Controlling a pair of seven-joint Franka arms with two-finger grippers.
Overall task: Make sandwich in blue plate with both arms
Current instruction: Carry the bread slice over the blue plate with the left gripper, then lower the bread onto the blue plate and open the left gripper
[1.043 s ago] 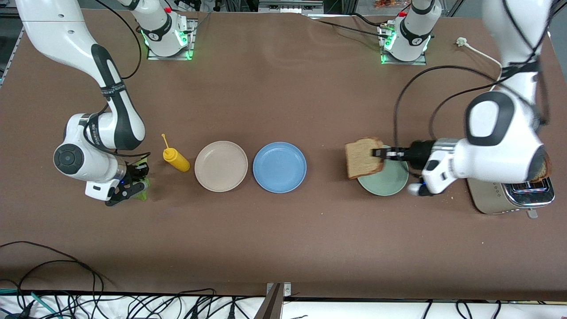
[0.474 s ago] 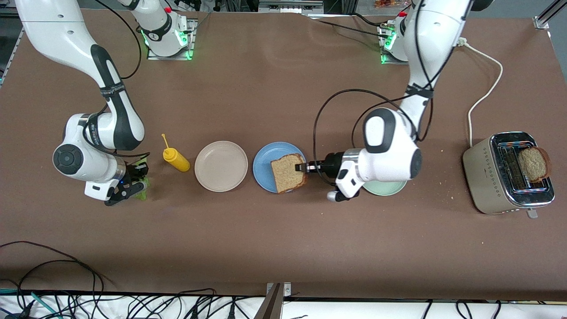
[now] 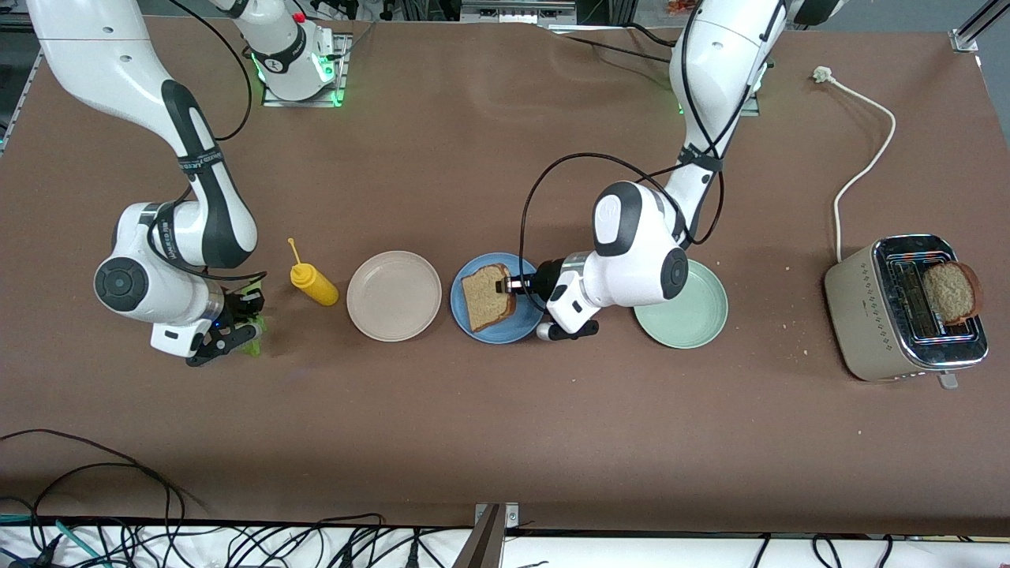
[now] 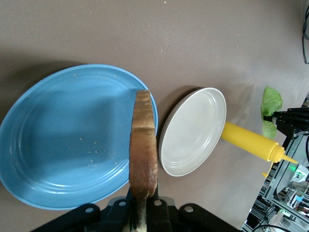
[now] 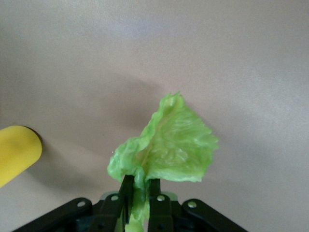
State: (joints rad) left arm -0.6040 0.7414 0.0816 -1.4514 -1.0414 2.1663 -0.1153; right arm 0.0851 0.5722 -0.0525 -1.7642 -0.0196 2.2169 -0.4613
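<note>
While the brown table carries everything, the two white arms take up most of the scene. The left arm reaches from its base to the middle of the table; the right arm bends down at its own end.

A silver toaster stands at the left arm's end of the table, with a bread slice in the toaster sticking up from a slot. Three plates lie in a row: a pale green plate closest to the toaster, then the blue plate, then a beige plate. A yellow squeeze bottle lies beside the beige plate, toward the right arm's end.

The left tool is pressed together on a bread slice, gripping it by one edge and holding it over the blue plate; in the left wrist view the slice shows edge-on above the plate.

The right tool is low at the table near the bottle, pinching a lettuce leaf by its edge between narrow fingers.
</note>
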